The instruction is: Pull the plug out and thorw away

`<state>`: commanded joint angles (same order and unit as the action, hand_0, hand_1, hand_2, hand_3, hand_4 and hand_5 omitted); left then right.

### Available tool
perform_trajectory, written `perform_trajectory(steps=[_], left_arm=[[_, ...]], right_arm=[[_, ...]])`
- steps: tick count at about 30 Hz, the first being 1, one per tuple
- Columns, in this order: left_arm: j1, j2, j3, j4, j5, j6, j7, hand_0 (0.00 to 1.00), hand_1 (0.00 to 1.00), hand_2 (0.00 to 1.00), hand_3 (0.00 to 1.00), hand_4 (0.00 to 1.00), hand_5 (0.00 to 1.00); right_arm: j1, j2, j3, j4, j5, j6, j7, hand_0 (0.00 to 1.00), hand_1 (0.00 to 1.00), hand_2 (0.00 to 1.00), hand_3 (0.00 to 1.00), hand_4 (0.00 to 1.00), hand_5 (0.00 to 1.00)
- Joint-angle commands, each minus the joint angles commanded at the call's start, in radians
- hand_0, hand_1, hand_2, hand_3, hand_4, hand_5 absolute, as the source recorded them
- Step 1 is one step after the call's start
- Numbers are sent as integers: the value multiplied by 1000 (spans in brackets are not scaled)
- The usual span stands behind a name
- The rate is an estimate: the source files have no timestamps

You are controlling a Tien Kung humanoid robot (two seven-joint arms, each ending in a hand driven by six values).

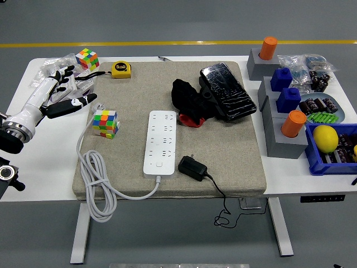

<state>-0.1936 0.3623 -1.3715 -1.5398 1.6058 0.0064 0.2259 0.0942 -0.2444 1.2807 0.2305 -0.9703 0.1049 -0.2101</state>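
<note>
The black plug [191,167], a small adapter block, lies on its side in the lower middle of the frame, on the beige mat [234,162] just right of the white power strip [160,142] and already out of its sockets, its thin black cord [223,206] trailing off the near edge. It looks light, rigid and smooth, best pinched across its body, not by the limp cord. The left hand [61,92] hovers at upper left, fingers spread, holding nothing.

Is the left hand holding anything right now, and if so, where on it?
Nothing is held. The left hand hovers open over the table's left side, fingers spread, near the bags. The black plug lies unplugged on the mat beside the power strip.
</note>
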Motion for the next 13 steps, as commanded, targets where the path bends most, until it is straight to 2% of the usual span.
perform_trajectory(steps=[13], left_arm=[[0, 0, 0, 0, 0, 0, 0, 867, 968, 990, 998, 953, 544]], right_arm=[[0, 0, 0, 0, 0, 0, 0, 658, 696, 705, 674, 998, 500]])
